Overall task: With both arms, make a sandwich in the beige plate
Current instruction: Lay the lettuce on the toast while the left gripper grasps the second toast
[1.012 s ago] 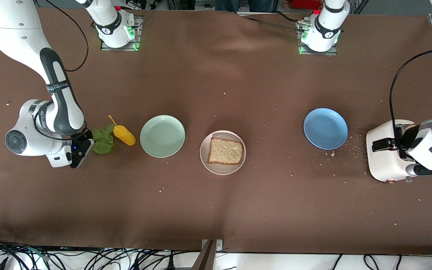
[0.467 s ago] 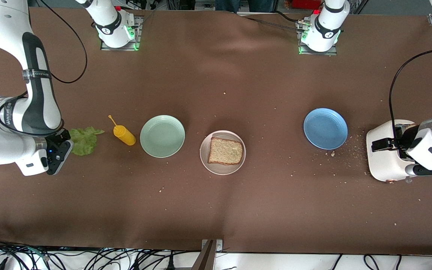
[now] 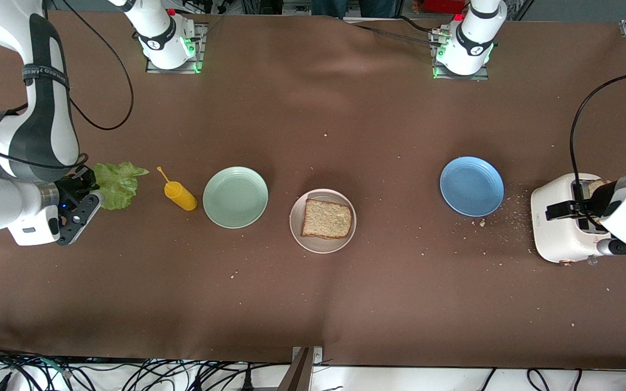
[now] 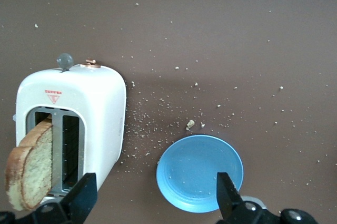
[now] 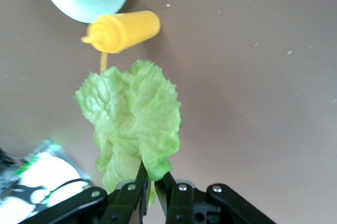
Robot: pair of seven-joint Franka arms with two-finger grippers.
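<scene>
Two jaws: right gripper (image 5: 154, 182) pinched narrow on lettuce leaf (image 5: 134, 121) edge, aloft near mustard bottle (image 3: 181, 195). Limp, light, tears easily; hold stem edge. Left gripper (image 4: 152, 203) wide over toaster (image 4: 73, 129), toast (image 4: 31, 168) stiff, crumbly. Bread slice (image 3: 327, 219) on beige plate (image 3: 298, 228), mid-tabletop.

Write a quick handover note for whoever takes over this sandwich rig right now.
Right claw: shut on the lettuce leaf, in the air at the right arm's end of the table, beside the yellow sauce bottle.
Left claw: open, over the white toaster, where a bread slice sticks out of a slot.
Done: one slice of bread lies on the beige plate.
Left: lettuce onto that slice, then the toaster slice on top.
</scene>
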